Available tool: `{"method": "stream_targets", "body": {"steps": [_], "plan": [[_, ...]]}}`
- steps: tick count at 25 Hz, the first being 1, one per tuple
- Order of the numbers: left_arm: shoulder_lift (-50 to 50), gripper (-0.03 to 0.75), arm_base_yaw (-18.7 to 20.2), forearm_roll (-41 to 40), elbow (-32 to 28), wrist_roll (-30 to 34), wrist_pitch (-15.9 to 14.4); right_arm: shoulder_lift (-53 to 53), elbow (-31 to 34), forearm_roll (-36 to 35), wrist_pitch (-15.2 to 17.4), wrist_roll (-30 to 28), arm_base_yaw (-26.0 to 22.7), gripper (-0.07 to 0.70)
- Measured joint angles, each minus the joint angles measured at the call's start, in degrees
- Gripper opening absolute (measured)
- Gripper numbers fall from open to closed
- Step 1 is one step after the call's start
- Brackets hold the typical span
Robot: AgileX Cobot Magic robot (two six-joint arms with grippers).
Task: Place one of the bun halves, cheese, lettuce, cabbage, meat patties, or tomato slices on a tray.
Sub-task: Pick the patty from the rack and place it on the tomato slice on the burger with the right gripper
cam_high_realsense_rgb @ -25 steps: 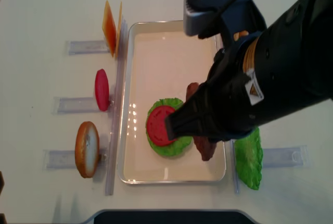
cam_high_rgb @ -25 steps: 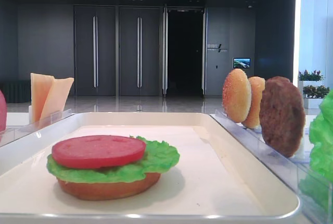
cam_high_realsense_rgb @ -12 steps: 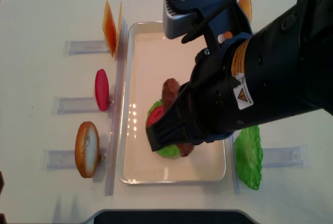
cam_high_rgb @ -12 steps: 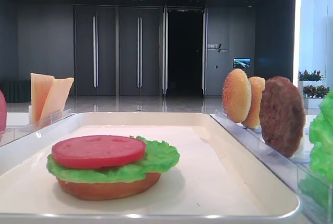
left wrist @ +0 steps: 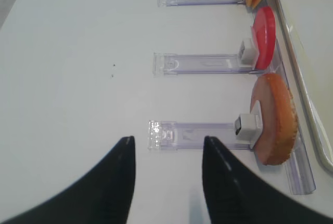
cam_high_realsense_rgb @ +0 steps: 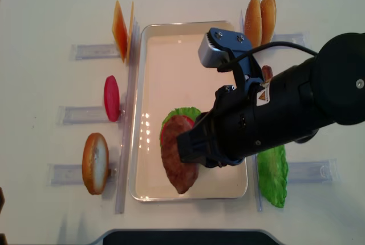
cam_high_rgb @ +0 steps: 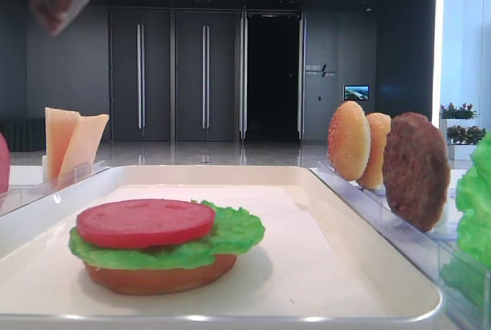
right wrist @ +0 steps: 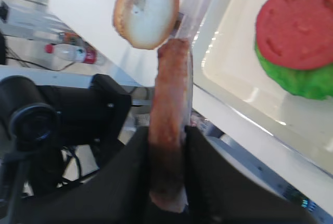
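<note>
A: Dark brown grainy round meat patty (cam_high_realsense_rgb: 179, 162) is now clamped edge-on in the right gripper (right wrist: 167, 179) and hangs over the near end of the shallow cream-white rectangular tray (cam_high_realsense_rgb: 188, 37), above the stack. A second ago it was off by the tray's right rim; half a second ago it was halfway across.

B: Stack state?

A: Unchanged. Brown-orange bun base (cam_high_rgb: 157, 276), ruffled green lettuce leaf (cam_high_rgb: 234, 232), flat red tomato disc (cam_high_rgb: 144, 222), all sitting at the tray's near end. In the low view the patty has just come in at the top left, well above them.

B: So the carry is done, release is left?

A: My read, yes. It needs tipping flat and lowering onto the tomato before the jaws part.

B: Left side?

A: Left gripper (left wrist: 165, 182) hangs spread and empty over the white worktop's left side, near the clear holders.
</note>
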State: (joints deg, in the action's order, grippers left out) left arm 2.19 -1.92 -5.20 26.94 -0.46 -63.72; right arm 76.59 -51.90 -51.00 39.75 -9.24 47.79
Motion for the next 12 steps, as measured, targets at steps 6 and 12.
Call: {"method": "stream_targets", "body": {"steps": [6, 12], "plan": [[0.0, 0.327, 0.0, 0.0, 0.0, 0.0, 0.0, 0.0, 10.1, -34.6, -1.9, -33.8, -8.6, 0.167], [0.0, 0.327, 0.0, 0.0, 0.0, 0.0, 0.0, 3.6, 13.7, -45.9, -2.4, -46.2, -13.3, 0.167]]}}
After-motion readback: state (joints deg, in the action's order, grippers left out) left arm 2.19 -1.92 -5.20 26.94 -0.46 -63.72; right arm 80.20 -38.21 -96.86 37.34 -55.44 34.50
